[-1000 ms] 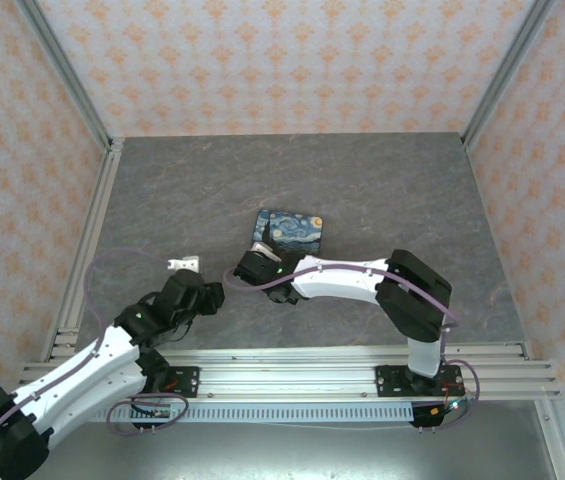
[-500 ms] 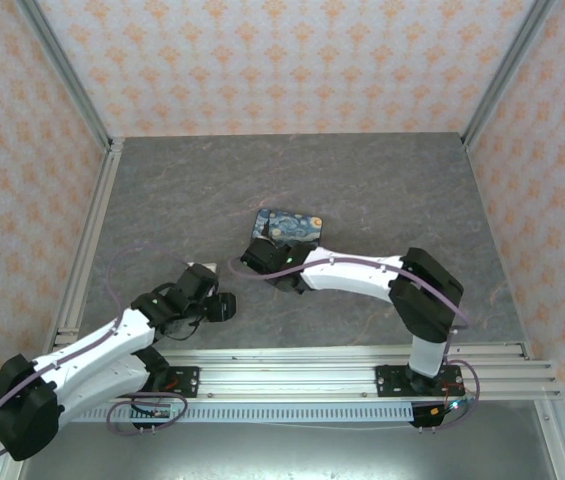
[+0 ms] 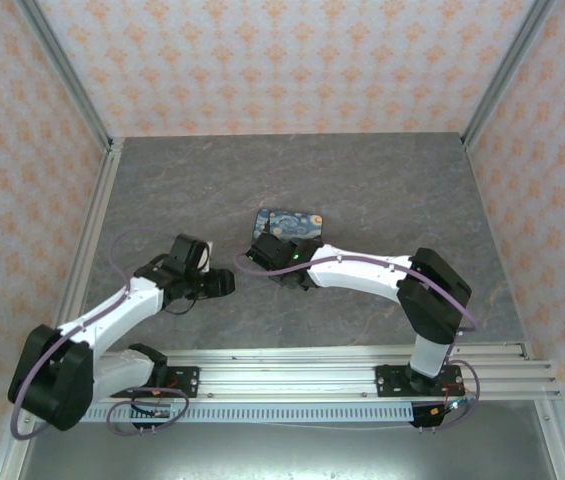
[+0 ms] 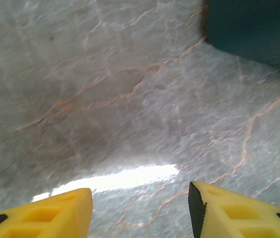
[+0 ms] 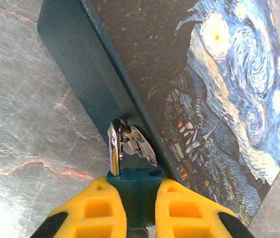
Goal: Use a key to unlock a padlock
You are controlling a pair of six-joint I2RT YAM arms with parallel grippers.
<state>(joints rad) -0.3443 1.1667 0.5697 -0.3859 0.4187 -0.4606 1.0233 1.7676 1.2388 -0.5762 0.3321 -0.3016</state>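
Movement is noted at the left: the left pincer (image 4: 140, 201), spread and empty, has been swung inward over the glossy, grey-veined stone counter (image 4: 130, 99), and the key is judged already in the padlock. The tiny teal-blue metal padlock (image 5: 132, 179), its silvery shackle (image 5: 113, 148) hooked to the rectangular painted Starry Night tin (image 5: 204, 99), is pinched by the right pincer (image 5: 136, 192).

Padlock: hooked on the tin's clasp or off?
Hooked on. The padlock shackle threads the silvery clasp on the Starry Night tin side; right gripper jaws clamp its teal body.
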